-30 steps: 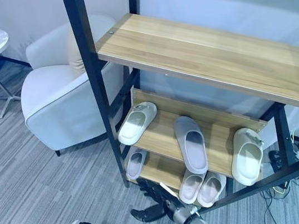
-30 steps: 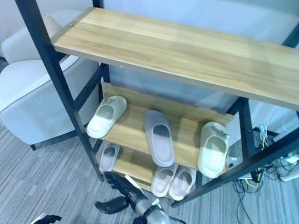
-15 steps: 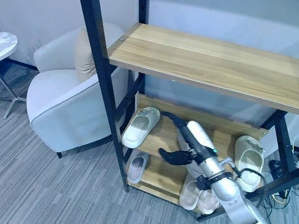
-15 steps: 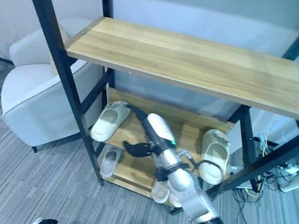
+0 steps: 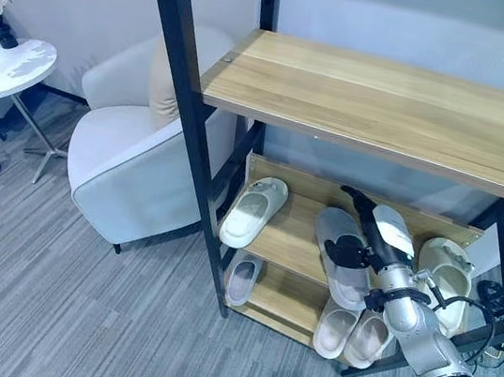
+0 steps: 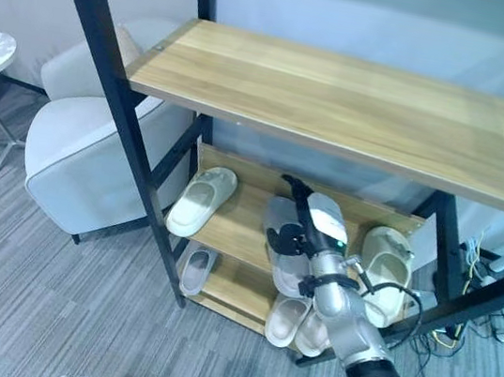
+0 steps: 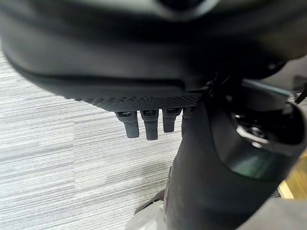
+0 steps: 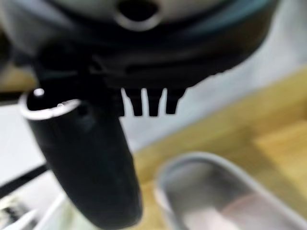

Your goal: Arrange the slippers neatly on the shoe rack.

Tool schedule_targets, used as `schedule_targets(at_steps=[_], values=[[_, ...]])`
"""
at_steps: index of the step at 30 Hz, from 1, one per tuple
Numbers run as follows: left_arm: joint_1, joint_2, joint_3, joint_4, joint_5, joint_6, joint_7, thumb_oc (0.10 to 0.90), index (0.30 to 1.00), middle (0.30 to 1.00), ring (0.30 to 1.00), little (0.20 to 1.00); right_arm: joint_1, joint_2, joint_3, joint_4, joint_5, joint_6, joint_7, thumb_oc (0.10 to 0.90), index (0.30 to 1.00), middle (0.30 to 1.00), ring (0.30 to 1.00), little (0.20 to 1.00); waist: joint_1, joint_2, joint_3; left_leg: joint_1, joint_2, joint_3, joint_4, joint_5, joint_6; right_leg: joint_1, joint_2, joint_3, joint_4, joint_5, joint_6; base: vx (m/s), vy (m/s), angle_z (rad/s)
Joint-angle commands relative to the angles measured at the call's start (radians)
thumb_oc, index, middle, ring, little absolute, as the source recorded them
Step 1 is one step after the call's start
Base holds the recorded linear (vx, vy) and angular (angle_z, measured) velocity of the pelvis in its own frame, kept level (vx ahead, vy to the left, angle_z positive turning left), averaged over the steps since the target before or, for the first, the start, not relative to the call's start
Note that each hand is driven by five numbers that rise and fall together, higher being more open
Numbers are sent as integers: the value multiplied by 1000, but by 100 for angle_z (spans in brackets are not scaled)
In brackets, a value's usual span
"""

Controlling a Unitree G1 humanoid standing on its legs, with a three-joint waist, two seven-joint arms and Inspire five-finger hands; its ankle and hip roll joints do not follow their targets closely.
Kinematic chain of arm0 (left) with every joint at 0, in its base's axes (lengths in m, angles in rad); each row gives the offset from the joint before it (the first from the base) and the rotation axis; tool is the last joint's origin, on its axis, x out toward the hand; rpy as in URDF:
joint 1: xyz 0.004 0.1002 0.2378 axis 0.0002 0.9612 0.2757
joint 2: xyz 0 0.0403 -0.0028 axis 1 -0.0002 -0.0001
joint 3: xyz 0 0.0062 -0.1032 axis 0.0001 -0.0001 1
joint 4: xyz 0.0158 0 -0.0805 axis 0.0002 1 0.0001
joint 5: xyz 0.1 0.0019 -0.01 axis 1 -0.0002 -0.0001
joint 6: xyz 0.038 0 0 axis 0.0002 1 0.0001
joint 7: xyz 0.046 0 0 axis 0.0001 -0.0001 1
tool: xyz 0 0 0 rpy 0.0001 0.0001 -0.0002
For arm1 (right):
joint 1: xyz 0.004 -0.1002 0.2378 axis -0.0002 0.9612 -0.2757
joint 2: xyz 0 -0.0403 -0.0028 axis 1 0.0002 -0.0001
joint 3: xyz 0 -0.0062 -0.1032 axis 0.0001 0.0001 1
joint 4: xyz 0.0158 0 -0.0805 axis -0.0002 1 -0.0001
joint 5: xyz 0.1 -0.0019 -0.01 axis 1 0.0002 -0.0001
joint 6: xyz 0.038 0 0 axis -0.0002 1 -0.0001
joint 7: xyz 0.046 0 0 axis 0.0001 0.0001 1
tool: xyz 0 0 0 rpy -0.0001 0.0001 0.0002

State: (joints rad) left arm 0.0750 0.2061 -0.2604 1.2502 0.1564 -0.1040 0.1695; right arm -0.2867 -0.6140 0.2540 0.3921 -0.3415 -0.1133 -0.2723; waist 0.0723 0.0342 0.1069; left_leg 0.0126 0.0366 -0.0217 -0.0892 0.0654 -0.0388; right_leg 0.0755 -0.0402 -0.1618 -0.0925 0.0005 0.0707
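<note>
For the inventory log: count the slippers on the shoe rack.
6. Middle shelf: cream slipper at left, grey slipper in the centre under the right robot hand, cream slipper at right. Bottom shelf: one at left, a pair at right. More may be hidden.

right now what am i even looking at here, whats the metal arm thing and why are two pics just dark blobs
It is a humanoid robot tidying a shoe rack. The two wide pictures come from cameras in its head, looking down. Its right hand, fingers straight, reaches over a grey slipper on the middle shelf and holds nothing. Pale slippers lie to the left and right of it, and more slippers on the bottom shelf. The dark pictures come from wrist cameras: the left hand hangs open over carpet. A white armchair stands beside the rack.
</note>
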Motion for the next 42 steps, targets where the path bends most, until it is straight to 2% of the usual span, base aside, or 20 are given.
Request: schedule_targets(at_steps=[1, 5, 9, 20, 40, 41, 42], values=[[-34, -11, 12, 81, -43, -13, -6, 800, 900, 900, 900, 900, -89, 19, -94, -2, 58, -1, -104, 800, 900, 900, 900, 900, 2, -63, -13, 34, -48, -9, 2, -105, 14, -15, -9, 60, 5, -32, 48, 0, 0, 0], [-30, -15, 33, 83, -66, -11, -12, 800, 900, 900, 900, 900, -66, 24, -120, 40, 34, 28, -119, 800, 900, 900, 900, 900, -3, -62, -17, 41, -47, -12, 2, -109, 14, -8, -8, 60, 5, -36, 48, 0, 0, 0], [-26, -13, 28, 82, -66, -11, -12, 800, 900, 900, 900, 900, -63, 51, -122, 92, 85, 29, -123, 800, 900, 900, 900, 900, -5, -60, -17, 45, -48, -13, 2, -109, 14, -5, -9, 62, 5, -36, 48, 0, 0, 0], [-17, -6, 6, 86, -62, -18, -5, 800, 900, 900, 900, 900, -145, 52, -64, 160, 186, -30, -92, 800, 900, 900, 900, 900, 13, -51, -14, 43, -50, -19, 2, -107, 11, -9, -10, 55, 5, -36, 48, 0, 0, 0], [-13, -6, 10, 108, -69, -19, 17, 800, 900, 900, 900, 900, -223, 19, -49, 168, 165, -44, -150, 800, 900, 900, 900, 900, 50, -60, -2, 28, -53, -42, 2, -104, 5, -18, -12, 21, 5, -41, 46, 13, 4, 4], [-12, -6, 10, 108, -69, -20, 18, 800, 900, 900, 900, 900, -227, 15, -41, 170, 153, -41, -149, 747, 820, 820, 820, 820, 52, -61, -3, 29, -53, -42, 2, -104, 4, -17, -12, 18, 5, -41, 46, 26, -3, 3], [-12, -7, 10, 108, -69, -20, 18, 800, 900, 900, 900, 900, -231, 13, -35, 178, 144, -40, -149, 555, 533, 533, 533, 533, 53, -60, -3, 30, -53, -43, 2, -104, 4, -17, -11, 17, 5, -41, 46, 18, -6, 3]])
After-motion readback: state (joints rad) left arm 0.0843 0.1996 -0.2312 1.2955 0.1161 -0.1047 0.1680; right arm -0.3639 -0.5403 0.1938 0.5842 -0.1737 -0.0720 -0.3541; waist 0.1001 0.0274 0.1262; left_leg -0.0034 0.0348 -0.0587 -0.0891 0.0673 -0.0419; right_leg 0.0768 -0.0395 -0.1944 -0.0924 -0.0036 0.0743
